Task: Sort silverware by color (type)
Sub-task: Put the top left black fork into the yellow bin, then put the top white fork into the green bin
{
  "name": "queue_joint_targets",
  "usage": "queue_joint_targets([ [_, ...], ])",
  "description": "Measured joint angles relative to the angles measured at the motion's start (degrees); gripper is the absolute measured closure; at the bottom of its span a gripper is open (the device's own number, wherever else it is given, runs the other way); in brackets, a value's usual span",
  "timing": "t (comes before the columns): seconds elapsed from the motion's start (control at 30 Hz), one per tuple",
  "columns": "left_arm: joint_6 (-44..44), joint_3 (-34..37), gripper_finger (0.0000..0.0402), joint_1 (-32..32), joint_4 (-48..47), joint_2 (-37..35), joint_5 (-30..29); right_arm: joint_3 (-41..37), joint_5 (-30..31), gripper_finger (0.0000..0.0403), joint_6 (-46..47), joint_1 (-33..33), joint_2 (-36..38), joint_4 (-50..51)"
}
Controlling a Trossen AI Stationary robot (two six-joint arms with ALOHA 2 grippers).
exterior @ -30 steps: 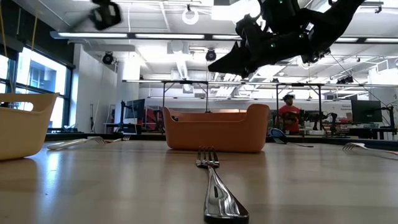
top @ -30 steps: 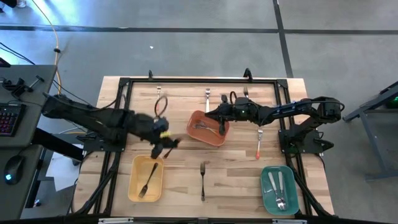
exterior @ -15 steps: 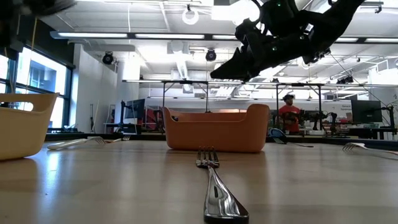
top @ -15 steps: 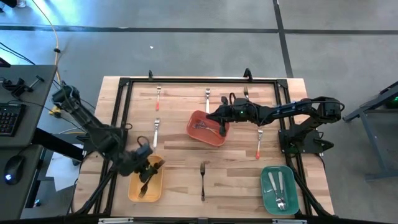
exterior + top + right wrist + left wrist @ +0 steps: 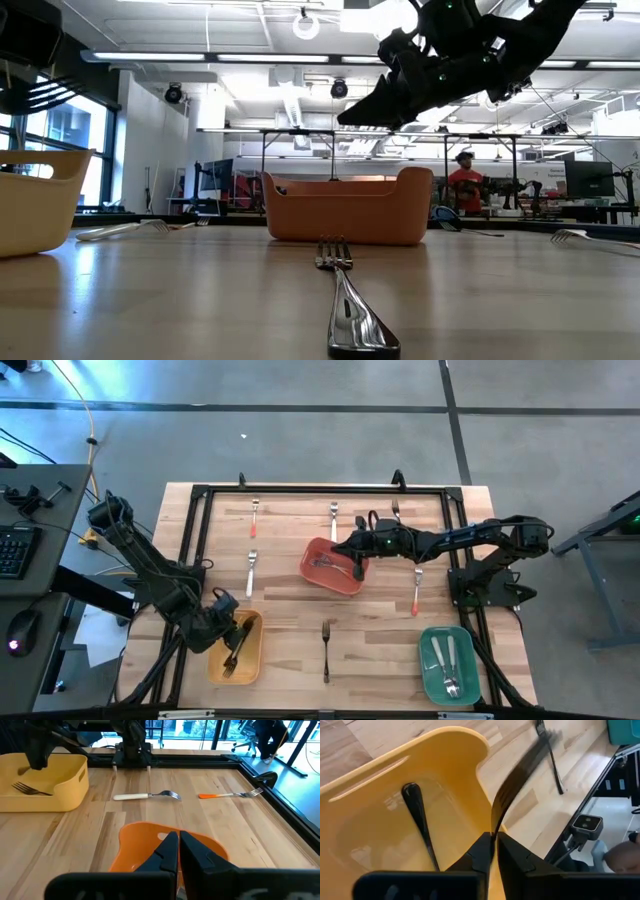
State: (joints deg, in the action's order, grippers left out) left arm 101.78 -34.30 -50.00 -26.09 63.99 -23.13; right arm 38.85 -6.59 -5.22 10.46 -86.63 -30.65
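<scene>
Butcher-block table (image 5: 290,615) with three bins, open workshop floor beyond.
Near left, the left gripper (image 5: 494,851) pinches a dark fork (image 5: 520,772) over the yellow bin (image 5: 234,648); another dark fork (image 5: 326,648) lies near centre, silver ones in the green bin (image 5: 449,665). Farther back, the right gripper (image 5: 178,851), fingers together, hangs over the orange bin (image 5: 332,565).

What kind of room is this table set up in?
Probably a robotics lab or workshop: concrete floor, a keyboard on a side desk, and, in the low view, exposed ceiling lights above benches where a person stands.
</scene>
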Motion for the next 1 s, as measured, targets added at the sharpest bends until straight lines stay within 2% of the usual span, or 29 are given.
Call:
queue_joint_targets([
  [0.2,-5.05,-0.24,0.0335,0.01,0.17,-0.98,1.77,0.00,0.00,0.0403,0.29,-0.01,0.00,-0.02],
  [0.37,-17.52,-2.06,0.0312,1.82,0.43,-4.06,2.02,0.00,0.02,0.0403,1.61,-0.02,0.00,-0.03],
  [0.5,-28.60,-2.80,0.0319,5.28,0.46,-6.94,0.13,-0.02,0.02,0.0403,2.23,-0.01,0.00,-0.87],
  [0.63,-43.76,-2.78,0.0355,11.97,1.62,-8.98,0.70,-0.02,0.16,0.0403,1.91,0.07,0.00,-2.18],
  [0.7,-52.50,-2.49,0.0381,16.73,6.52,-9.41,3.13,-0.04,0.64,0.0403,1.84,0.26,0.02,-2.31],
  [0.77,-60.64,-1.22,0.0396,21.95,13.28,-9.57,8.24,-0.02,0.81,0.0403,1.63,0.76,0.02,-2.08],
  [0.9,-72.13,2.50,0.0398,32.53,27.22,-8.01,18.21,-0.04,0.47,0.0403,0.63,2.91,0.02,-2.27],
  [1.0,-77.29,6.71,0.0400,40.51,40.85,-5.12,24.88,-0.04,-1.45,0.0403,1.30,5.46,0.04,-4.09],
])
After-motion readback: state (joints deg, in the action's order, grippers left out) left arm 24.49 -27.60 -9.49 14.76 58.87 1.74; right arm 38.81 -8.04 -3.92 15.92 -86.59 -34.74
